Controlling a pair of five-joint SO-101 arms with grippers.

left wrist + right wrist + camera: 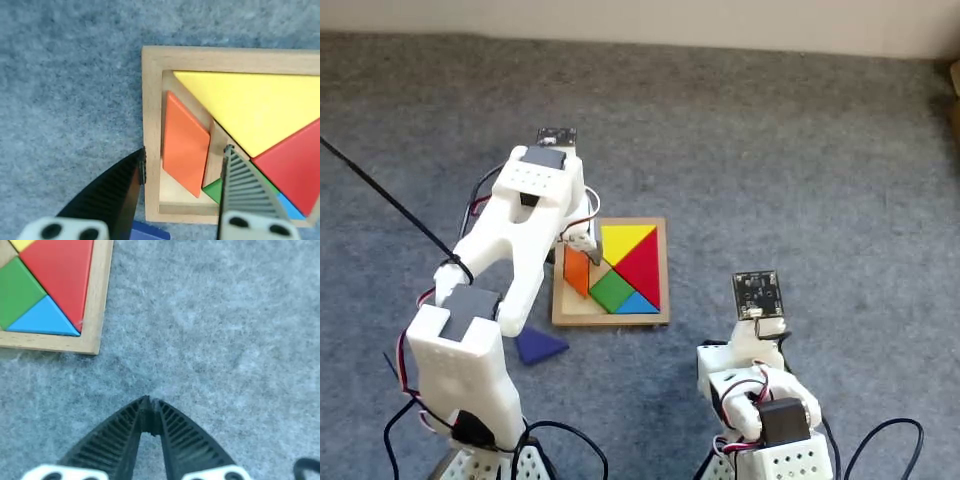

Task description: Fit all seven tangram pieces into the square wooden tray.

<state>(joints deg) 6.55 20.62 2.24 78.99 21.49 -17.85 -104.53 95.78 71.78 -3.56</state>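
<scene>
The square wooden tray point(610, 318) lies on the grey carpet. It holds a yellow triangle point(625, 240), a red triangle point(642, 268), a green piece point(610, 290) and a small light blue triangle point(639, 302). An orange parallelogram point(186, 142) rests in the tray's left part, slightly askew, with bare wood around it. My left gripper point(182, 160) hangs open just over it, one finger point(125, 185) outside the tray's rim and the other finger point(240, 185) over the tray's middle. A dark blue triangle point(540, 345) lies on the carpet beside the tray. My right gripper point(150, 407) is shut over bare carpet, off the tray's near right corner.
The right arm point(760, 400) sits folded at the front right of the tray. A black cable point(390, 205) crosses the carpet at the left. Open carpet point(800, 170) stretches behind and to the right of the tray.
</scene>
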